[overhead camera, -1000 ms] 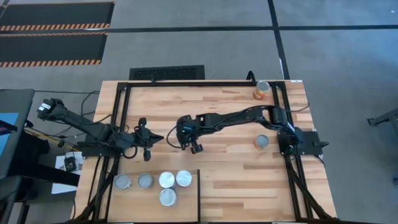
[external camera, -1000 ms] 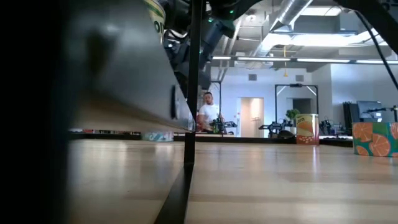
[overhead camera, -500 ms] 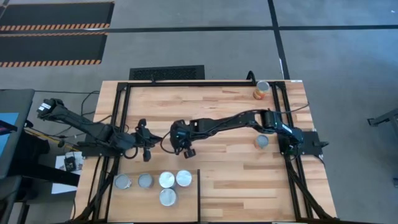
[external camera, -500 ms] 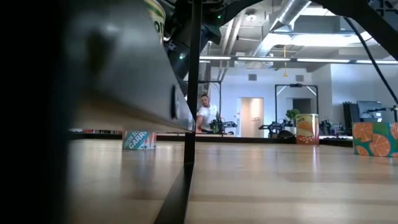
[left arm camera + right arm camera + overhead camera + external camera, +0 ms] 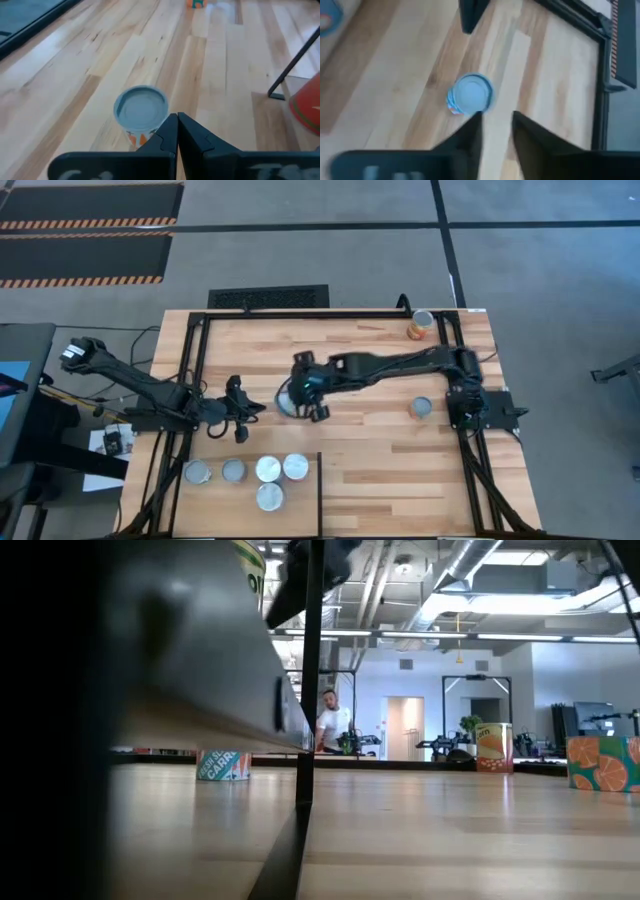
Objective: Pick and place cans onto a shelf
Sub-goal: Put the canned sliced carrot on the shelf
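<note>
1. The right gripper (image 5: 302,398) hangs over the middle of the plank table (image 5: 380,460), at the end of the right arm that reaches in from the table's right edge.
2. In the right wrist view its two dark fingers (image 5: 470,132) stand apart with a clear gap of bare wood between them and nothing held.
3. Just past those fingertips stands a blue-labelled can (image 5: 470,94), upright on the planks, silver top up; in the high view it is mostly hidden under the right gripper.
4. The left gripper (image 5: 240,402) hovers near the table's left side, close to the right gripper but apart from it.
5. In the left wrist view its fingers (image 5: 167,137) are pressed together with no gap, gripping nothing.
6. The same blue-labelled can (image 5: 140,110) stands upright right in front of those closed fingers.
7. Five cans (image 5: 258,472) with silver tops sit grouped on the shelf (image 5: 240,510) at the table's near left edge.
8. One can (image 5: 421,408) stands alone near the right arm's base.
9. Another can with an orange label (image 5: 421,326) stands at the far right corner.
10. In the low view a person (image 5: 333,725) sits in the room behind the table.
</note>
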Controlling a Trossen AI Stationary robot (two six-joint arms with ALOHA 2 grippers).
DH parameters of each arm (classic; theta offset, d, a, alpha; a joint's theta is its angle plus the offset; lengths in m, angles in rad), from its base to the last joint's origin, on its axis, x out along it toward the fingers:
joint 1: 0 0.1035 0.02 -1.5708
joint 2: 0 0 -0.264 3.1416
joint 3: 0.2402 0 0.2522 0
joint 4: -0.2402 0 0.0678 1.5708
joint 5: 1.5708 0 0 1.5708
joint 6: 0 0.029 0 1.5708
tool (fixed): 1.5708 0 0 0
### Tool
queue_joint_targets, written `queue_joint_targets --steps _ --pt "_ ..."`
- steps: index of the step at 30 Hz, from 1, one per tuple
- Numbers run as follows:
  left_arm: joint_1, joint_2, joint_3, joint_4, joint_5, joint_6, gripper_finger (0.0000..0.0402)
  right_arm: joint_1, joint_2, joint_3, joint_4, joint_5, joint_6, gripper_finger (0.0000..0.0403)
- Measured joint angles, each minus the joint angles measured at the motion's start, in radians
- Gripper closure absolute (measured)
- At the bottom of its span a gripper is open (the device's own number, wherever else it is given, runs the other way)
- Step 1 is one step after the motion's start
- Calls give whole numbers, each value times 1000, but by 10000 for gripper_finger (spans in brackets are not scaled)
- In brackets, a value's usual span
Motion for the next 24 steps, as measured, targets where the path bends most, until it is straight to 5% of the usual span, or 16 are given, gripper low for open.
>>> queue_joint_targets --steps 4,16,24 --pt "46 43 1 48 47 17 401 -33 -111 -132 32 -97 25 385" --pt "189 141 41 91 245 45 400 -19 -479 -893 786 -156 263 396" --pt "221 263 168 -31 288 144 353 80 -598 -1054 908 -3 310 396"
